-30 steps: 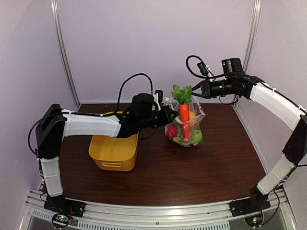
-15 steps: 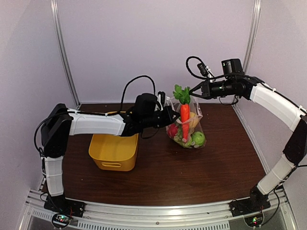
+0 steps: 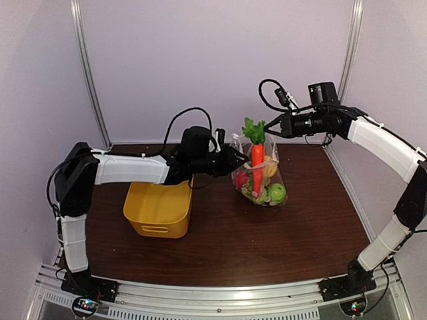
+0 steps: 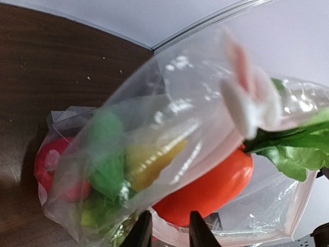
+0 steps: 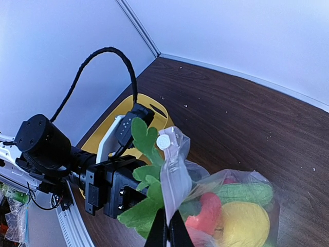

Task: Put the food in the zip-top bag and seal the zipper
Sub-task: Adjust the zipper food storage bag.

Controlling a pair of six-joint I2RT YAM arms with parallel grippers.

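1. Plainly, the right gripper (image 3: 268,126) has its jaws pressed together on the top edge of the zip-top bag (image 3: 275,160). It grips from the bag's 1 o'clock side, so the bag hangs upright with its bottom on the bench (image 3: 280,247).
2. The left gripper (image 3: 233,160) meets the bag from 9 o'clock. In the left wrist view its jaws stand slightly apart with the film just in front of them, and no firm pinch shows.
3. This two-sided arrangement looks meant to keep the mouth up and stretched, so the zipper (image 5: 172,167) can be run closed.
4. The food (image 3: 273,193) sits low in the bag, toward the bench's 12 o'clock. A green apple, a red piece, a yellow one and a cucumber can be made out.
5. The carrot (image 3: 257,163) stands on end, and its leafy top (image 3: 252,130) pokes out of the mouth beside the right gripper. That is the obstacle, I judge: the leaves lie across the line the seal must follow.
6. A yellow basket (image 3: 159,213) rests at the bag's 8 o'clock, under the left forearm and apart from the bag.
7. Sealing is not yet done — the mouth is open around the leaves.
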